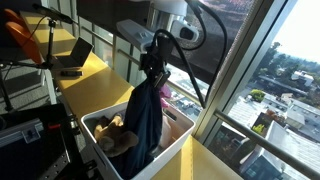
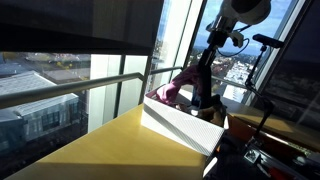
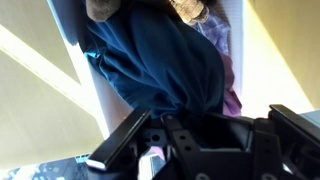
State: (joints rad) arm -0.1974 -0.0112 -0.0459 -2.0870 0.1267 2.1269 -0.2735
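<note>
Navy garment (image 1: 148, 118) between jaws (above bin (image 1: 168, 155))

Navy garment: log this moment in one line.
hand: shut on navy garment | garment: hanging into white bin | beside it: pink cloth

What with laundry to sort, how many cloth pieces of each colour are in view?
Dark blue cloth, clamped in the gripper: 1
Pink cloth: 1
Brown piece, too blurred to name, in the white bin: 1
Purple patterned cloth: 1
Total: 4
</note>
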